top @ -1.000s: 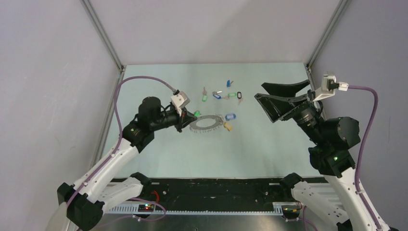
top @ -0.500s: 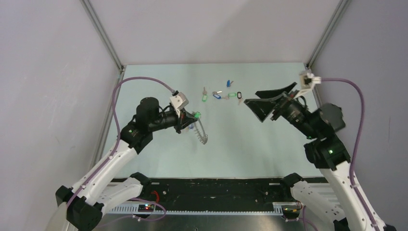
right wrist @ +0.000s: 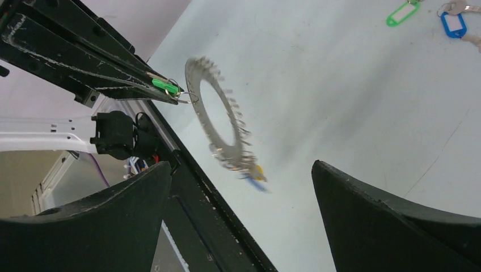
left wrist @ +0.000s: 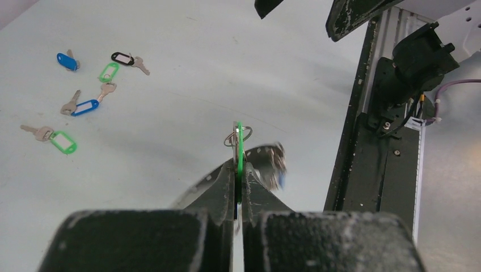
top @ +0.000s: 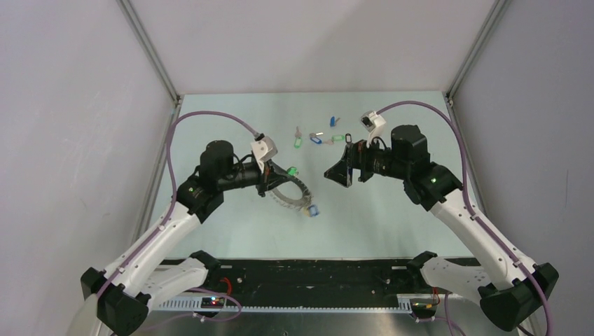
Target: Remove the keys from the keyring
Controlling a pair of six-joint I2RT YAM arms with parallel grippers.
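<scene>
**Keyring (top: 288, 196) being dangled from left gripper (top: 270, 178)**
It is being suspended above the table (top: 392, 217) by a green-tagged key (top: 286, 170) clamped between the closed left fingers. A blue-tagged key (top: 312, 210) is being carried on its lower edge. The right gripper (top: 335, 171) is being held wide apart, empty. Loose keys (top: 322, 138) are being left farther back.

Left arm (top: 171, 227): we stretch it from the table's near-left corner toward the middle, forearm raised.
Left gripper (left wrist: 238, 177): we hold its fingers pressed flat together on a green key tag (left wrist: 240, 148).
Right arm (top: 459, 213): we fold it in from the right edge, wrist turned left.
Right gripper (right wrist: 239, 170): our jaws spread wide, facing the left gripper, well apart.
</scene>
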